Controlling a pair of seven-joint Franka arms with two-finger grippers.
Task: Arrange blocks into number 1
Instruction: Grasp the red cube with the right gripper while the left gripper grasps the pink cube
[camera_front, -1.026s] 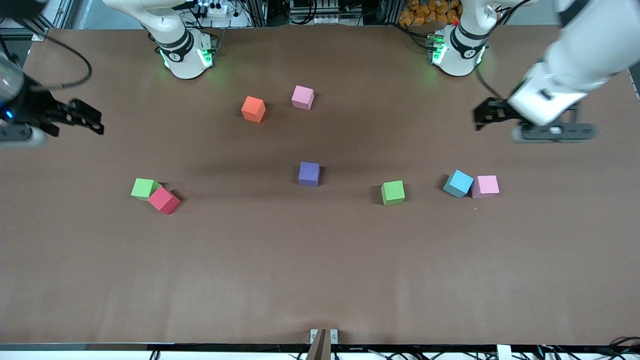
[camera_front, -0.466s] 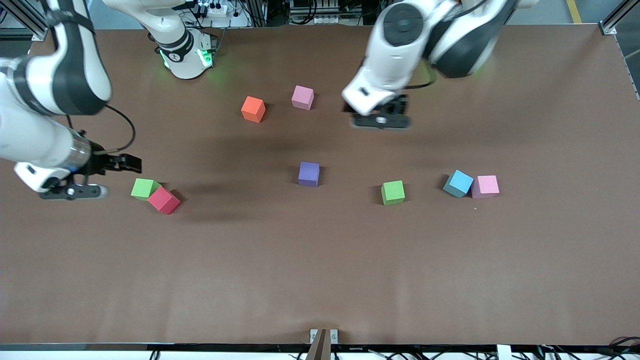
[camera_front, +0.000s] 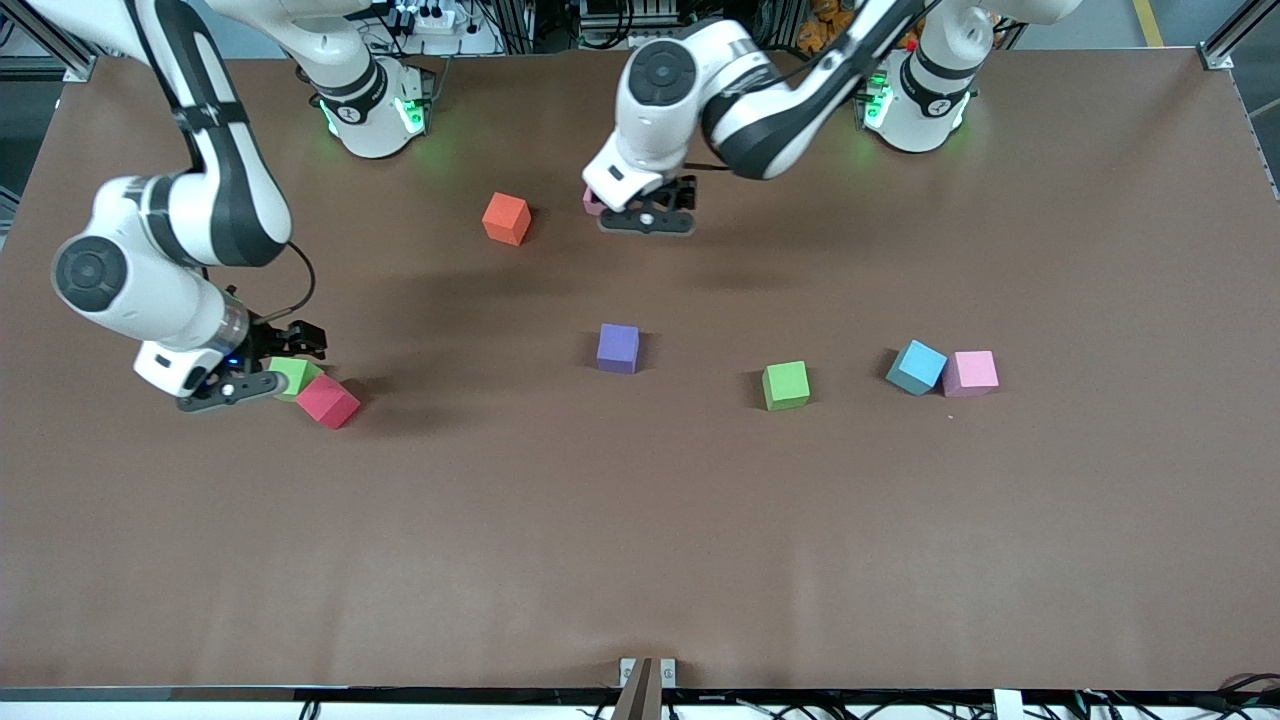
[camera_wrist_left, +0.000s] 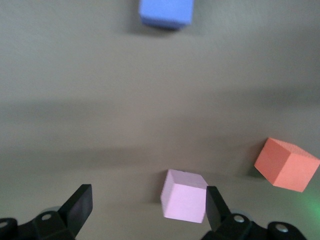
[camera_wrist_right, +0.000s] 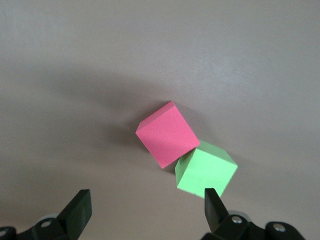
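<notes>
Left gripper (camera_front: 648, 205) hangs with its fingers (camera_wrist_left: 80, 207) spread apart over a pink block (camera_front: 592, 203) that lies on the brown table (camera_front: 640, 540) farther from the front camera than the purple block (camera_front: 618, 348); in the left wrist view that pink block (camera_wrist_left: 184, 195) sits on the table between the open fingers, close to one of them and not gripped. An orange block (camera_front: 506, 218) lies beside this pink block, toward the right arm's end of the table. Right gripper (camera_front: 262, 365) is still high over a green block (camera_front: 293, 377), its fingers (camera_wrist_right: 79, 210) also apart and holding nothing; a red block (camera_front: 327, 400) touches that green block at a corner, well away from the purple block toward the right arm's end. Toward the left arm's end from the purple block, at much the same nearness to the front camera, come a second green block (camera_front: 786, 385) standing alone, then a blue block (camera_front: 916, 367) touching a second pink block (camera_front: 970, 373). All the blocks rest on the table.
</notes>
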